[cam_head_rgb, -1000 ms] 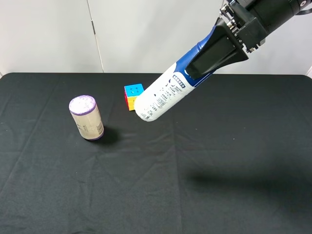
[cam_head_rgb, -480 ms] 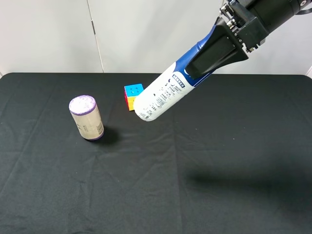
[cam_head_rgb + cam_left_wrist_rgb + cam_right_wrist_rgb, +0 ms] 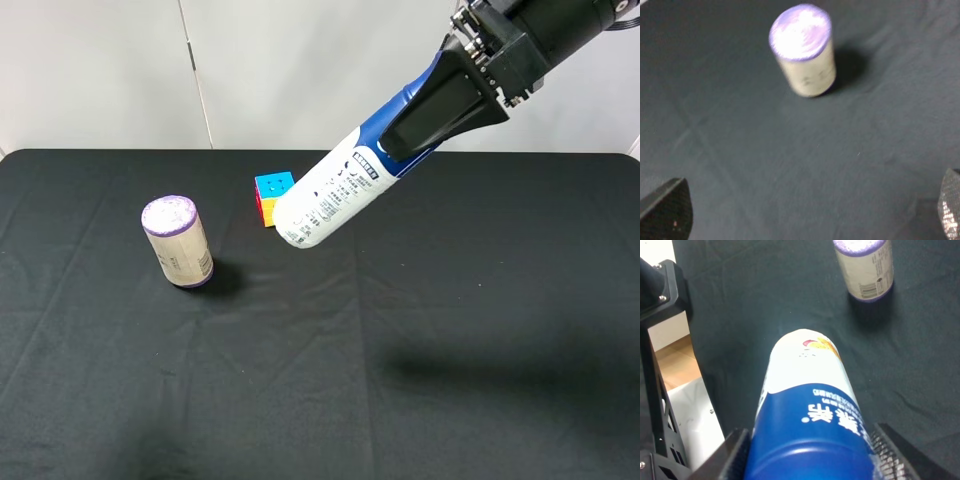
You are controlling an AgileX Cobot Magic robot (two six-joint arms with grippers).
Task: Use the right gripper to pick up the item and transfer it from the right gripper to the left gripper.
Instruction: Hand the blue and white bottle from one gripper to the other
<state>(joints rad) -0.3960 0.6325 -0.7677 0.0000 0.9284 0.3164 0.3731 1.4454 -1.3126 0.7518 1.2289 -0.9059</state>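
Comparing this moment with the views of half a second and a second earlier, we find almost nothing changed: the right gripper (image 3: 410,130) holds the same pose in the upper right of the overhead frame, and the item (image 3: 330,200) hangs from it at the same slant, blue cap end up in the claw and white base pointing down toward the centre left. The item is well clear of the black tablecloth (image 3: 450,320). Its base sits in the picture just beside the puzzle cube (image 3: 273,195), though it is raised above the cube rather than touching it. The right wrist view confirms the grip, with a finger (image 3: 735,455) pressed to either side of the blue part of the bottle. We therefore judge the pick-up finished and the arm paused in a holding pose. The left gripper (image 3: 807,215) does not appear in the overhead frame at all. Its own camera shows its two fingers spread wide at the lower corners with nothing between them, looking down on the purple-topped canister (image 3: 805,50) in the upper middle of that frame. In the overhead frame the canister stands at centre left, untouched. As we read it, the stillness means the right arm waits on the left arm, which is heading for the purple-topped canister while the right claw keeps hold of the bottle.
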